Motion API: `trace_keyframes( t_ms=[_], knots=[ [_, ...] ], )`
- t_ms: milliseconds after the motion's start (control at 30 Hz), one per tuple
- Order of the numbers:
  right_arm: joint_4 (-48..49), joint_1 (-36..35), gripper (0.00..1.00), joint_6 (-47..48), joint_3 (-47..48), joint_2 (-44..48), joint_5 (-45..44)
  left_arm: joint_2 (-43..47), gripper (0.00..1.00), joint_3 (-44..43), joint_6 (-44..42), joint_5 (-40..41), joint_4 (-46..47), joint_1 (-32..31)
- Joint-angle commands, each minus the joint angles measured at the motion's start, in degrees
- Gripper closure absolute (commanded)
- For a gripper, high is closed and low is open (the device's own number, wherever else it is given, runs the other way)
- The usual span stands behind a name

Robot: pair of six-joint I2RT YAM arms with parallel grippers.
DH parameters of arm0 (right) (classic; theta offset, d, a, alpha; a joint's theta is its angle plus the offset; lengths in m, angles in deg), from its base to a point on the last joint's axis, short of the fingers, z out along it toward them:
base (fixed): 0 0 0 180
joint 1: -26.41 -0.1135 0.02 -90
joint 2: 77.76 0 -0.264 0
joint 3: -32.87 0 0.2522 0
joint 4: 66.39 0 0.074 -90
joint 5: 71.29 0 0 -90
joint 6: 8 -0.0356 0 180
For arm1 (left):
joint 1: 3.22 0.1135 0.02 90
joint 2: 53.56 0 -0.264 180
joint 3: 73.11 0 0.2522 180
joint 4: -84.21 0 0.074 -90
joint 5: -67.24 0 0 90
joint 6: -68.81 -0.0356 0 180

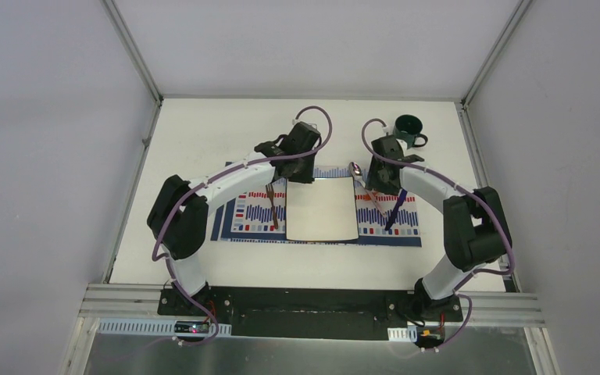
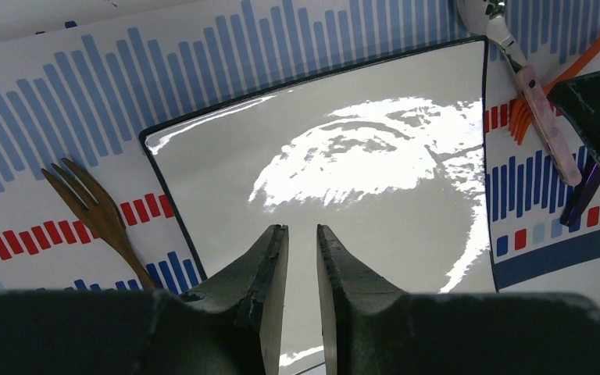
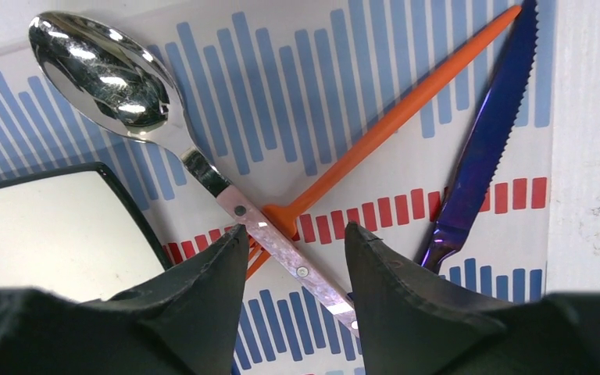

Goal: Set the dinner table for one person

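Top external view showed the white table (image 1: 203, 133) carrying a striped placemat (image 1: 246, 215) near its middle, with a square white plate (image 1: 322, 207) lying on the mat and a dark green mug (image 1: 408, 129) standing on the bare surface toward the far right corner. A wooden fork (image 2: 98, 207) lay on the mat just left of the plate. To its right a spoon (image 3: 101, 74) crossed an orange fork (image 3: 391, 117), with a blue serrated knife (image 3: 484, 148) beside them. The left fingers (image 2: 269, 266) hung over the plate, narrowly apart and holding nothing. The right fingers (image 3: 211, 273) were spread wider, one on either side of the spoon's handle, not clamped on it.
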State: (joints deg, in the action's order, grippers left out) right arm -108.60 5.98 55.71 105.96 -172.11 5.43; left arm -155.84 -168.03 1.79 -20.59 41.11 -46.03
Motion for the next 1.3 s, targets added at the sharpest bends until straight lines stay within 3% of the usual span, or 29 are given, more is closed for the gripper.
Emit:
trace_keyframes(
  t_ms=[0,233,867,900,1100,1200,1267],
  knots=[
    [1.3,1.1,0.48,1.1,0.3,2.7,-2.3,2.1,0.78,0.0,-0.8,-0.7,1.4,0.6],
    [1.3,2.5,0.47,-0.3,-0.7,2.4,-5.5,2.5,0.78,-0.1,-1.3,-0.7,1.1,0.8],
    [6.4,3.1,0.49,-3.6,1.8,-6.9,-2.5,3.0,0.78,0.6,-1.2,-1.1,0.9,0.9],
    [6.4,3.1,0.51,-3.6,1.8,-7.1,-2.6,3.2,0.78,0.8,-1.2,-1.0,0.9,0.9],
    [5.9,3.1,0.92,-3.1,1.6,-6.7,-3.4,3.6,0.78,1.1,-1.3,-1.2,1.1,1.1],
    [5.7,3.1,1.0,-2.7,1.2,-6.4,-3.8,3.7,0.78,1.3,-1.3,-1.3,1.2,1.2],
    [6.0,3.1,1.0,-2.7,0.4,-5.4,-4.4,3.9,0.78,1.5,-1.3,-1.3,1.3,1.3]
  ],
)
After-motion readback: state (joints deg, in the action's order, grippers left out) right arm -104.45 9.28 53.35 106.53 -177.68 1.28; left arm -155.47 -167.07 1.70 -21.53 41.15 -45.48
